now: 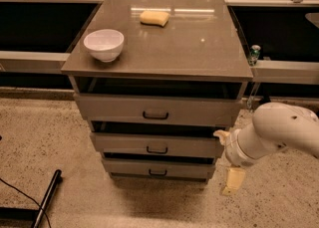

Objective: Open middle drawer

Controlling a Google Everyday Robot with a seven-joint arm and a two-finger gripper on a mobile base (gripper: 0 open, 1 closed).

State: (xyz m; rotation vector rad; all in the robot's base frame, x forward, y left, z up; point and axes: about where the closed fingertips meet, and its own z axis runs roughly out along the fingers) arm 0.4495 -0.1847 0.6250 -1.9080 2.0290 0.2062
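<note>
- Cabinet [189, 48]: grey-brown unit with a flat top, standing at frame centre on a speckled floor [45, 137]. Three drawers are stacked down its front face.
- Middle drawer [119, 143]: second of the three, with a mid-sized front. It sits directly below the top drawer [109, 108] and directly above the bottom drawer [124, 167].
- A small dark pull handle [157, 150] sits at the centre of the middle drawer's front. A dark gap runs along the upper edge of that front. Whether the drawer is pulled out at all cannot be told from this angle.
- Gripper [232, 179]: at about 4 o'clock in the frame, on the end of a white arm [279, 132] that enters from 3 o'clock.
- The gripper is just off the cabinet's right-hand corner, at about 4 o'clock from the middle drawer's handle and well apart from it.
- A cream part of the gripper hangs downward beside the bottom drawer's right end. A smaller cream nub lies at the right end of the middle drawer's front; contact there cannot be determined.
- Gripper state: it is fully open. No object is seen in its hold, and it is on no handle.
- Cabinet top: a white bowl [103, 44] stands near the 9 o'clock edge. A yellow sponge [154, 18] lies toward 12 o'clock, well apart from the bowl.
- Floor: a dark pole [47, 197] lies at 7 o'clock.
</note>
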